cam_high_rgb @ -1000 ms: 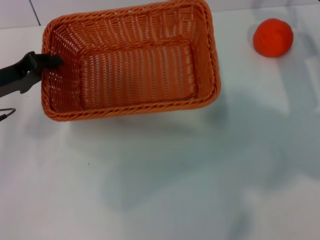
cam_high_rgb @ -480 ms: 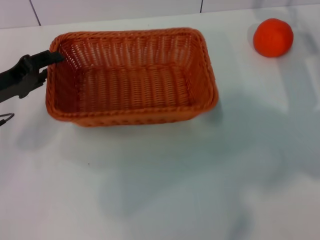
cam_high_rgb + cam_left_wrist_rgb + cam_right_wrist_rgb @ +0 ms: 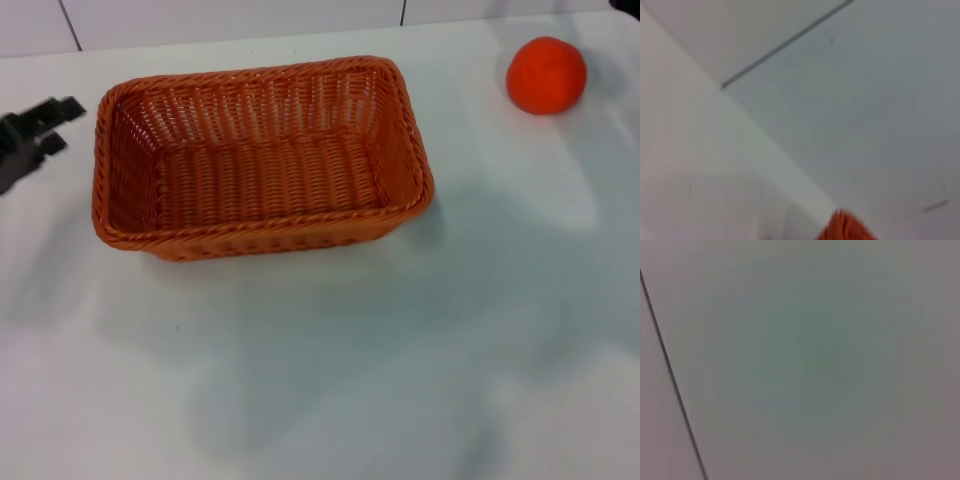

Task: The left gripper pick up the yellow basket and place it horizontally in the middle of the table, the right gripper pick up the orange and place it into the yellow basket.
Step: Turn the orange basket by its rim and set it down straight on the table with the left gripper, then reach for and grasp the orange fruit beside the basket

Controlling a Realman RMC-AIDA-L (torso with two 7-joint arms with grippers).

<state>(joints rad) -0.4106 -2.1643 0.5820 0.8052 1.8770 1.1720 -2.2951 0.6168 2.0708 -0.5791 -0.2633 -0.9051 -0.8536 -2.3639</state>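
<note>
left claw (image 3: pixel 42 125) cut off at frame edge — opening unclear, right claw unseen

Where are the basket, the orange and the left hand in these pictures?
basket (image 3: pixel 262 172): head view, on the woven floor inside it.
orange (image 3: pixel 545 74): head view, on the middle of the fruit.
left hand (image 3: pixel 48 120): head view, at its black fingertips, apart from the basket's left rim.
</note>
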